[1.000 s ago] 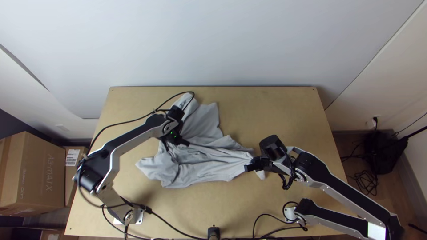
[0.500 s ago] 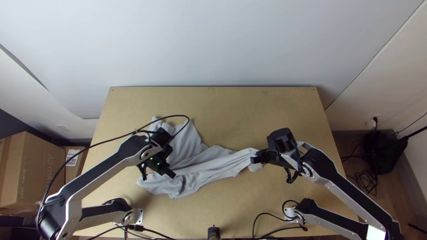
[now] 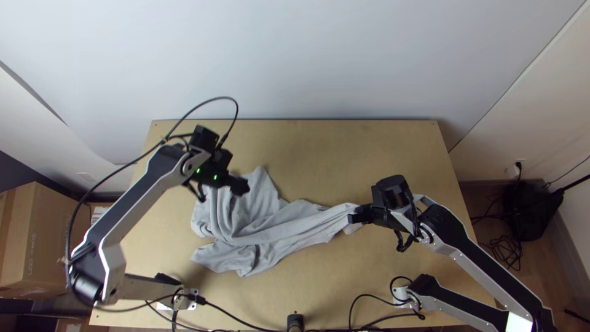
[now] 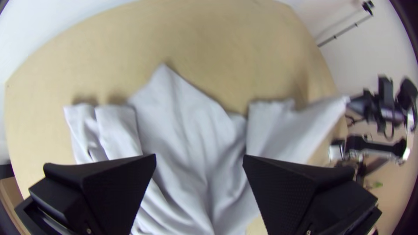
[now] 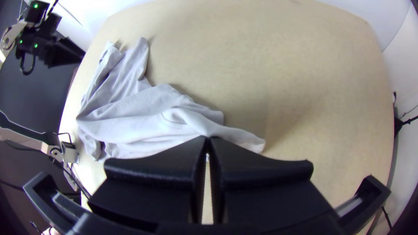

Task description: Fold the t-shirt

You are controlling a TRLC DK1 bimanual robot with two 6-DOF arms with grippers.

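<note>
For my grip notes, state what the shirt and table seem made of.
Shirt: soft matte fabric, perhaps cotton jersey, going by its loose creases. Table: smooth, light wooden board, perhaps plywood or MDF, going by its flat tan face.

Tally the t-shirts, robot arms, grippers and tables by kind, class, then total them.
T-shirt: 1, light grey
Robot arms: 2, left arm and right arm
Grippers: 2, left gripper and right gripper
Table: 1, wooden
Total: 6
</note>
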